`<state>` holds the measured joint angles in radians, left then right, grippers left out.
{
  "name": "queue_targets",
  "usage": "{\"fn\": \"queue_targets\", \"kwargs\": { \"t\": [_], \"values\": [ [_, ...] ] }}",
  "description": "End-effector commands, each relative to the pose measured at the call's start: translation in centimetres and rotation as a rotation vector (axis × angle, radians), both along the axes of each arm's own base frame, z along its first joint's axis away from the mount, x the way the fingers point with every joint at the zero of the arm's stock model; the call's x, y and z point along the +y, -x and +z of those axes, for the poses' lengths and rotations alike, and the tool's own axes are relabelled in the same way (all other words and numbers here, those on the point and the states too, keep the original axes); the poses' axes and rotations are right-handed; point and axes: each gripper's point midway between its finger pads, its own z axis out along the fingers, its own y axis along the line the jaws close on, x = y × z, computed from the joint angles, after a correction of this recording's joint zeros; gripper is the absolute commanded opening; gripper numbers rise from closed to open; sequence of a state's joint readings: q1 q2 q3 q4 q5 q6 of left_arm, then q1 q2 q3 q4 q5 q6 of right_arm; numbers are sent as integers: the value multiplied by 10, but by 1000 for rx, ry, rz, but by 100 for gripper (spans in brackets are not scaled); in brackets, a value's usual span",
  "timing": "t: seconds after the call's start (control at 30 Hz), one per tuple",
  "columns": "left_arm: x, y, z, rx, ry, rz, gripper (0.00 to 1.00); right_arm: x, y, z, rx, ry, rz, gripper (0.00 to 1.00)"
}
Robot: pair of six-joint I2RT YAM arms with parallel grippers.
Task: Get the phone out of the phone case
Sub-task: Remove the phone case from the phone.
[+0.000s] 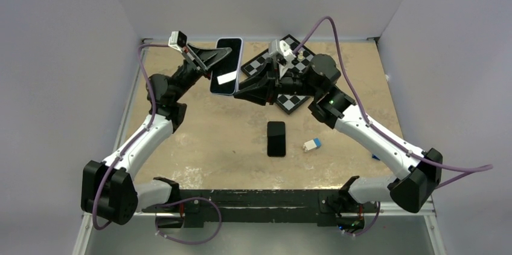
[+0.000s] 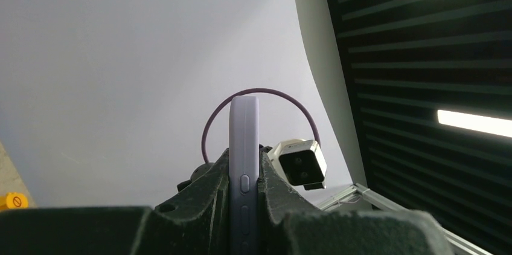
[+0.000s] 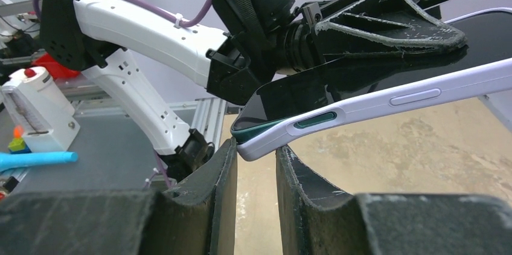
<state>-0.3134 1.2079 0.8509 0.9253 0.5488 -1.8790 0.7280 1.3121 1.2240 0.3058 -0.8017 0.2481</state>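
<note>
Two tools are meeting above the tabletop [image 1: 199,140], just left of the chessboard [image 1: 294,103]. My left tool [image 1: 218,57] is clamping the lavender phone case [image 2: 244,140], with the phone [image 1: 230,49] sitting in it. My right tool [image 3: 256,158] is straddling its lower corner, though I cannot tell if it is pinching.

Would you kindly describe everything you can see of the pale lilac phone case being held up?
The pale lilac phone case looks like smooth matte plastic, with rounded corners, a raised side button and an oval cutout showing teal. The dark-screened phone sits inside, its edge seemingly lifted at one corner. The case is held in the air, tilted, the left gripper clamped across its front and back. The right gripper has its fingertips flanking the lifted corner; whether they pinch it is unclear.
</note>
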Motion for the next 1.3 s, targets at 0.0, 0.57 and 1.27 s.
{"fn": "queue_targets", "kwargs": {
  "t": [0.0,0.57,1.27],
  "values": [
    [-5,48,45,-124,85,-135,0,0,-82,-32,-32,120,-351,0],
    [-10,35,37,-100,59,-117,0,-37,-128,-82,-57,360,-715,0],
    [-20,5,4,-195,-135,52,0,-43,-5,-27,552,65,-316,50]
  ]
}}
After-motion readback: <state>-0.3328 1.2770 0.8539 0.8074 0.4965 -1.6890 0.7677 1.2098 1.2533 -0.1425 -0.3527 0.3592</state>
